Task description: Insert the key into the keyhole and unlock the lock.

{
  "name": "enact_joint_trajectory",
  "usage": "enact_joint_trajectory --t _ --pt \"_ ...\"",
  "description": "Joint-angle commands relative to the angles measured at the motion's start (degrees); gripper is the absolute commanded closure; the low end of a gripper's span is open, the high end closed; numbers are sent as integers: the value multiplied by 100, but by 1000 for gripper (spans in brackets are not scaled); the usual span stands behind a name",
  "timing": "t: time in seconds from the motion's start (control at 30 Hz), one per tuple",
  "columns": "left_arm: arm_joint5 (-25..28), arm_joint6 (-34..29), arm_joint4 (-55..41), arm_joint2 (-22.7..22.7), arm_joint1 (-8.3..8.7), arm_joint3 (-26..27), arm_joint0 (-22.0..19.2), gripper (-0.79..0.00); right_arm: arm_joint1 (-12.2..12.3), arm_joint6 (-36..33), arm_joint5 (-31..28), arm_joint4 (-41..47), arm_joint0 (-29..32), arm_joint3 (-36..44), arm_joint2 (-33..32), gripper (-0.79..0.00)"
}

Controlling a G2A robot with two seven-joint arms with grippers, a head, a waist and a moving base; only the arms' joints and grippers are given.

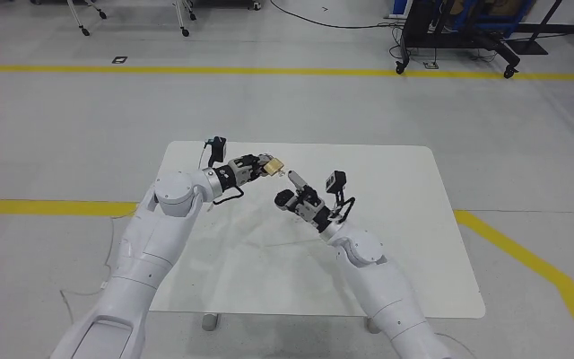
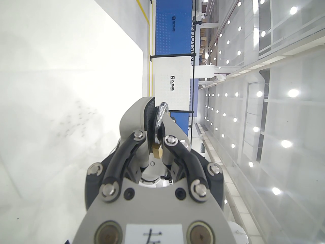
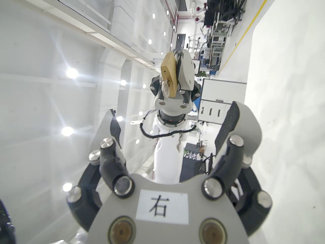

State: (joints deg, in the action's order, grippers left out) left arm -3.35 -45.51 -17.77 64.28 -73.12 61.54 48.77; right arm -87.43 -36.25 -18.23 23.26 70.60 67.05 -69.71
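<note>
Above the middle of the white table [image 1: 404, 233], my left gripper [image 1: 258, 167] is shut on a brass padlock [image 1: 273, 165]. In the left wrist view the lock's steel shackle [image 2: 162, 114] and a corner of its brass body [image 2: 157, 151] sit between the fingers. The right wrist view faces the padlock [image 3: 169, 73] end-on, and a silvery key [image 3: 166, 88] sticks out of its keyhole. My right gripper [image 3: 172, 125] stands open a short way in front of the key, apart from it and holding nothing. From above, the right gripper [image 1: 290, 187] is just right of the lock.
The table's edges are rounded, and both arms hover over its near-centre part. Yellow floor lines [image 1: 269, 69] run behind and beside the table. A black wheeled rack [image 1: 457, 36] stands far back on the right.
</note>
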Motion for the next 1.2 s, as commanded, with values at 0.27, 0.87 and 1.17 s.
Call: enact_joint_trajectory --t 0.27,0.87,1.17 --pt "124 142 202 -1 16 109 43 0 23 -251 578 544 -183 -163 -12 -203" --pt "163 49 433 -60 39 267 104 0 1 -42 599 965 -444 -533 82 0" --pt "309 153 706 -80 60 387 149 0 -11 -1072 1682 2113 -636 -878 73 0"
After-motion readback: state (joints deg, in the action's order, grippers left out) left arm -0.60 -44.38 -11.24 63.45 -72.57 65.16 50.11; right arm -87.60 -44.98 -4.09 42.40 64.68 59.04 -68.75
